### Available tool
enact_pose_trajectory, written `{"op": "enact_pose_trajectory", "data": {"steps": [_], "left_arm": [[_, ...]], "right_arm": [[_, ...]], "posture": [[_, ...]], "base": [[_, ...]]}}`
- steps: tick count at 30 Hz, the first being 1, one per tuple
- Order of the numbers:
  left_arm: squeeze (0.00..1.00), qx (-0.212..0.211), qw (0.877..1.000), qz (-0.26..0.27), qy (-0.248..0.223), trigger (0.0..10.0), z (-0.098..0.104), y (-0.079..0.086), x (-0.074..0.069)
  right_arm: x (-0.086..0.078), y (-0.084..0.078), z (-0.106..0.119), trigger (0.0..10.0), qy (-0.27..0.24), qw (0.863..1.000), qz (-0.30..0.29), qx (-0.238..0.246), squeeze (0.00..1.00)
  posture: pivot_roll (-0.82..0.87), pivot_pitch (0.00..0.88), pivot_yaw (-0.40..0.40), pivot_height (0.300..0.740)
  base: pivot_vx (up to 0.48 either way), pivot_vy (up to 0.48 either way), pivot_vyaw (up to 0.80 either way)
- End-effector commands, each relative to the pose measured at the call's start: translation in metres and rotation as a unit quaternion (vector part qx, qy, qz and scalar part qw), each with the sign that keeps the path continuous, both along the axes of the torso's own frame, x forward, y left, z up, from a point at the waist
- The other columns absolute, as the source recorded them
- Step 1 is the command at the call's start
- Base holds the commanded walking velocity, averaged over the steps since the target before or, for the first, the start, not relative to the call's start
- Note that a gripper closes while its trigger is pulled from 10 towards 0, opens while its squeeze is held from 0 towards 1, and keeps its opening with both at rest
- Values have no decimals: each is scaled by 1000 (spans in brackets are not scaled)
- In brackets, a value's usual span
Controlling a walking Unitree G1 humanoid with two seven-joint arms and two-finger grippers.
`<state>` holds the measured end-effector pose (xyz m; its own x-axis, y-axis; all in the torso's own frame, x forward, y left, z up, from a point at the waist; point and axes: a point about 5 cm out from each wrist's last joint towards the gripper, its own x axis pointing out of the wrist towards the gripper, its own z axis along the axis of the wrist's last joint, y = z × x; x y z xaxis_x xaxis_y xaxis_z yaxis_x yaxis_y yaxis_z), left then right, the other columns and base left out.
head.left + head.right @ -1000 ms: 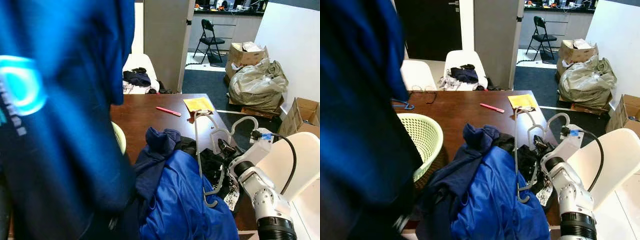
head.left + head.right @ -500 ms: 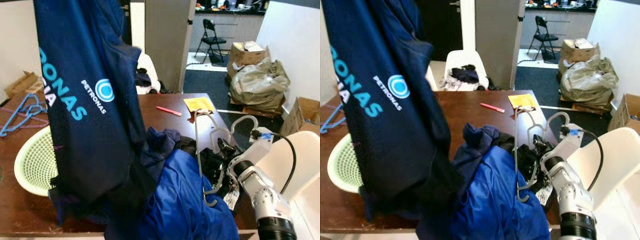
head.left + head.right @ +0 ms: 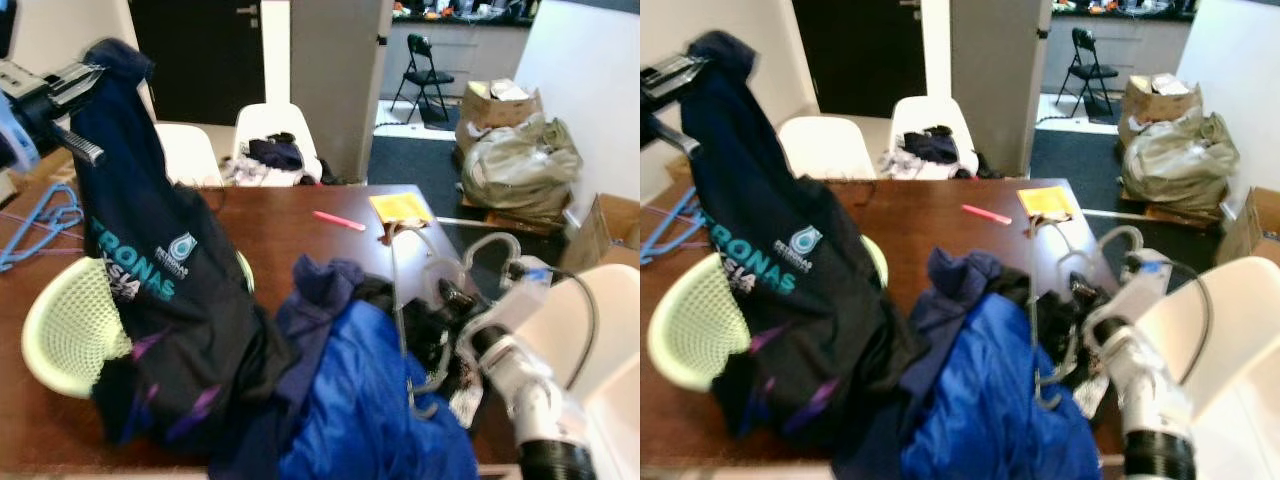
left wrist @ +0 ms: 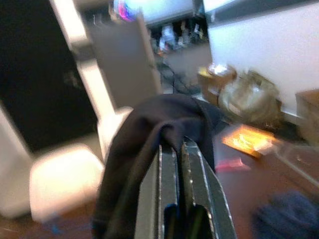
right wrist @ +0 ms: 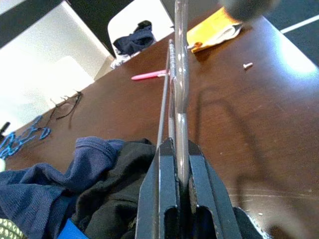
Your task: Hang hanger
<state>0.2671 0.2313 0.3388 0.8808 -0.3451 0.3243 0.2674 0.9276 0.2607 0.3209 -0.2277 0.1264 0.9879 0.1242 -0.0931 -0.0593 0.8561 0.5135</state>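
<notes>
3 white chairs (image 3: 930, 125), 1 basket (image 3: 685, 325), 1 pink pen (image 3: 986, 214), 1 grey hanger (image 3: 410, 300).

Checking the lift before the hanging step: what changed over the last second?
The left claw, shut on the dark Petronas shirt, swung it out to the robot's left and away from the head camera; it now hangs over the green basket. Unchanged: the right claw stays clamped on the grey hanger above the blue garment pile, and the pink pen lies on the table.
</notes>
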Motion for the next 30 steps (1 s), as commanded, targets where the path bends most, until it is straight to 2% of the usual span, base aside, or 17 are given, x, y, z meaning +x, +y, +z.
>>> {"op": "enact_pose_trajectory", "data": {"steps": [1,2,3,5,7,10,11,12,15,18,21,23,24,26,27,29,30], "left_arm": [[0,-6,1000,5,3,0,-4,-7,-5],[0,-27,1000,7,14,0,-21,-19,-12],[0,-27,1000,7,14,0,-21,-19,-12],[0,-36,999,26,30,0,-51,-40,-25],[0,-38,998,37,39,0,-62,-47,-30],[0,-38,998,37,39,0,-62,-47,-30],[0,-34,997,48,52,0,-72,-55,-37],[0,-26,994,76,79,0,-84,-55,-45],[0,-21,990,96,99,0,-92,-53,-50],[0,-36,980,143,136,0,-102,-41,-58],[0,-36,980,143,136,0,-102,-41,-58],[0,-53,964,178,189,0,-118,-29,-71],[0,-53,964,178,189,0,-118,-29,-71],[0,-91,950,186,232,0,-134,-29,-90],[0,-91,950,186,232,0,-134,-29,-90],[0,-157,948,151,233,0,-136,-39,-101],[0,-157,948,151,233,0,-136,-39,-101]], "right_arm": [[-3,0,-8,10000,21,1000,3,3,0],[-3,0,-8,10000,21,1000,6,5,0],[-3,0,-8,10000,21,1000,6,5,0],[-2,1,-8,10000,23,1000,12,9,0],[-2,2,-8,10000,23,1000,14,10,0],[-2,2,-8,10000,23,1000,14,10,0],[-3,2,-7,10000,23,1000,15,12,0],[-3,2,-7,10000,23,999,17,15,0],[-3,2,-7,10000,23,999,17,17,0],[-3,1,-7,10000,23,999,19,20,0],[-3,1,-7,10000,23,999,19,20,0],[-2,0,-6,10000,23,999,22,23,0],[-2,0,-6,10000,23,999,22,23,0],[-2,0,-7,10000,24,999,26,25,0],[-2,0,-7,10000,24,999,26,25,0],[-1,1,-7,10000,25,999,30,28,0],[-1,1,-7,10000,25,999,30,28,0]], "posture": [[92,4,-42,740],[99,10,-47,740],[99,10,-47,740],[102,19,-47,740],[101,21,-48,740],[101,21,-48,740],[101,24,-50,740],[104,27,-48,740],[104,27,-48,740],[108,27,-46,740],[108,27,-46,740],[109,27,-48,740],[109,27,-48,740],[117,26,-54,740],[117,26,-54,740],[135,25,-62,740],[135,25,-62,740]], "base": [[0,0,0],[0,0,0],[0,0,0],[0,0,0],[0,0,0],[0,0,0],[0,0,0],[0,0,0],[0,0,0],[0,0,0],[0,0,0],[0,0,0],[0,0,0],[0,0,0],[0,0,0],[0,0,0],[0,0,0]]}}
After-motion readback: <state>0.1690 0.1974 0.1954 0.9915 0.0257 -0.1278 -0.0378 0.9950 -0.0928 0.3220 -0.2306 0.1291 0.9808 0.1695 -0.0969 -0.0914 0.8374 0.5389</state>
